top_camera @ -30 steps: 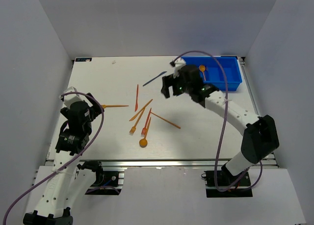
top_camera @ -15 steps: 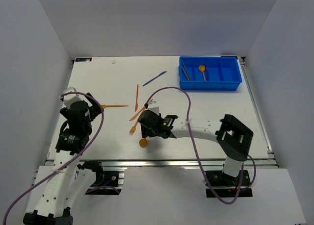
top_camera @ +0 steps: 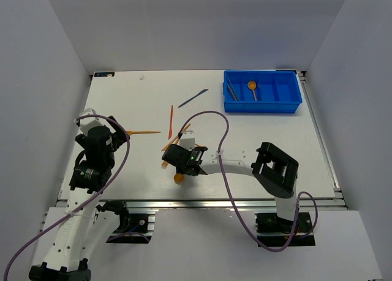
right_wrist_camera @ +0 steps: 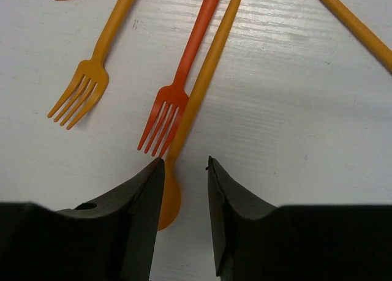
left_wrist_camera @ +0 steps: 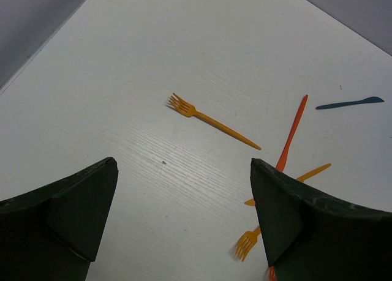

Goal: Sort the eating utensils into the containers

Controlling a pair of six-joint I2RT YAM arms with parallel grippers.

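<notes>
Several orange and red-orange utensils lie scattered mid-table. My right gripper (top_camera: 184, 163) reaches left over them. In the right wrist view its jaws (right_wrist_camera: 184, 164) have narrowed but still show a gap. They straddle the neck of an orange spoon (right_wrist_camera: 197, 85), which touches the left finger only. A red-orange fork (right_wrist_camera: 168, 112) and an orange fork (right_wrist_camera: 82, 88) lie beside the spoon. The spoon's bowl (top_camera: 179, 178) shows just below the gripper. The blue tray (top_camera: 288, 104) at the back right holds an orange spoon (top_camera: 252, 88) and a dark utensil (top_camera: 231, 90). My left gripper (left_wrist_camera: 182, 164) hangs open and empty at the left.
A dark blue knife (top_camera: 193, 98), a red-orange knife (top_camera: 171, 122) and a lone orange fork (top_camera: 144, 133) lie farther back on the table. An orange knife handle (right_wrist_camera: 355, 27) runs to the right of my right gripper. White walls enclose the table.
My right arm swung from the blue tray down to the utensils mid-table and settled over the orange spoon, its jaws narrowing. The left arm has not moved.
</notes>
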